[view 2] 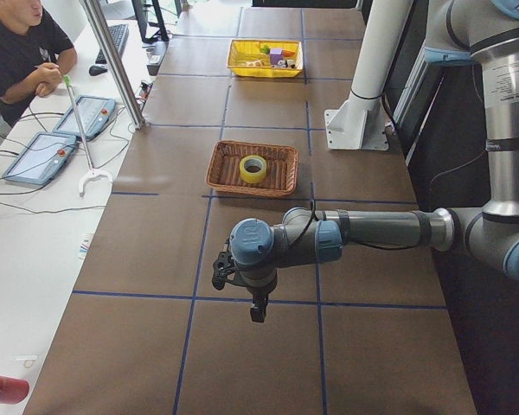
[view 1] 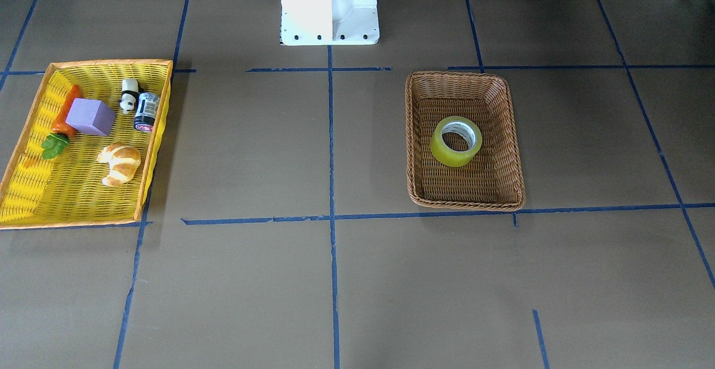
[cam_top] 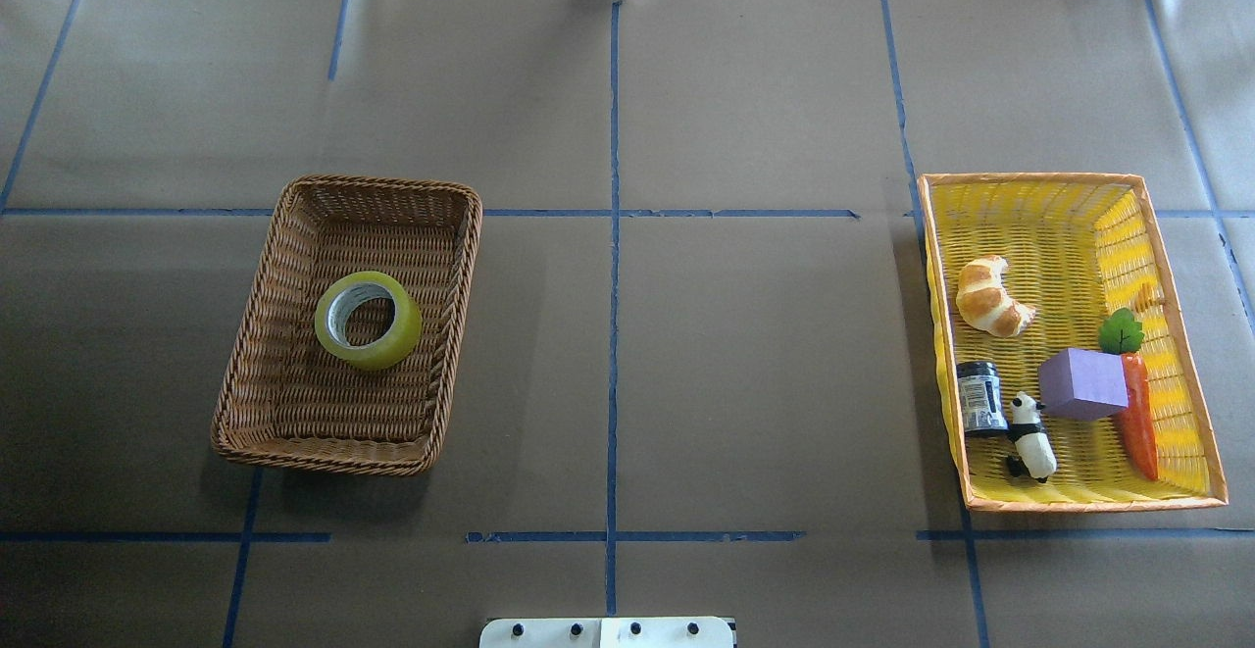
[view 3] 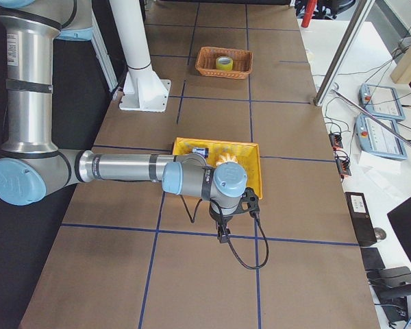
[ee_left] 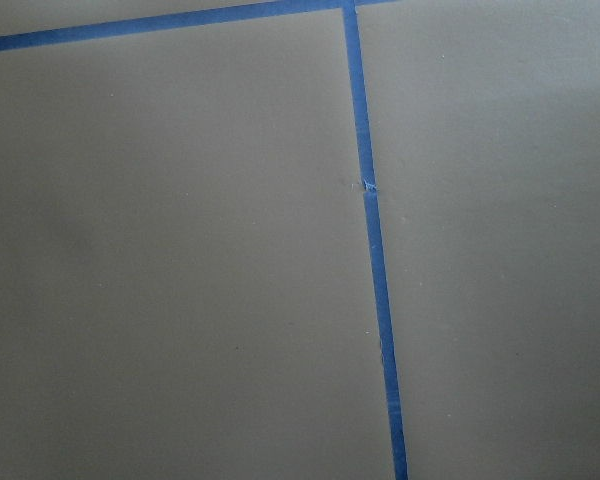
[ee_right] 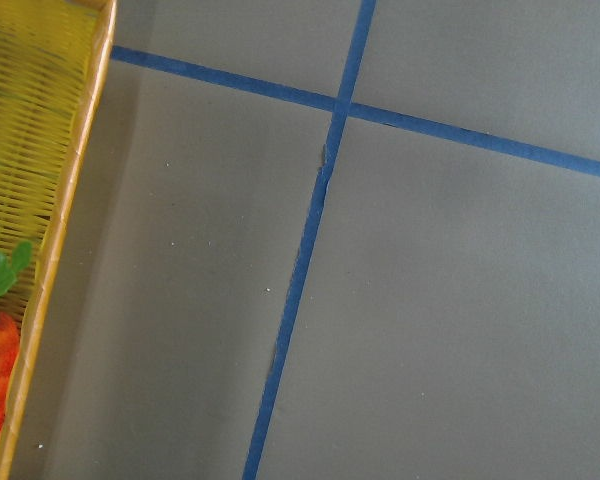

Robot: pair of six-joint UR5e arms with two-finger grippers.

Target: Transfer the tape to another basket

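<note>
The yellow-green tape roll (view 1: 447, 154) lies flat in the middle of the brown wicker basket (view 1: 469, 185). It also shows in the overhead view (cam_top: 377, 349), in the basket (cam_top: 324, 403). In the left side view the tape (view 2: 246, 173) is far beyond my left gripper (view 2: 258, 309), which hangs over bare table. In the right side view my right gripper (view 3: 222, 236) hangs just off the yellow tray's near edge. Both grippers show only in the side views, so I cannot tell whether they are open or shut. Neither wrist view shows fingers.
A yellow mesh tray (cam_top: 1039, 236) with an orange rim holds a croissant (cam_top: 990, 297), a purple block (cam_top: 1083, 383), a carrot (cam_top: 1137, 423), a small can (cam_top: 980, 398) and a panda figure (cam_top: 1031, 437). Its rim (ee_right: 70, 190) shows in the right wrist view. The white robot base (view 1: 329, 6) stands at the table's edge.
</note>
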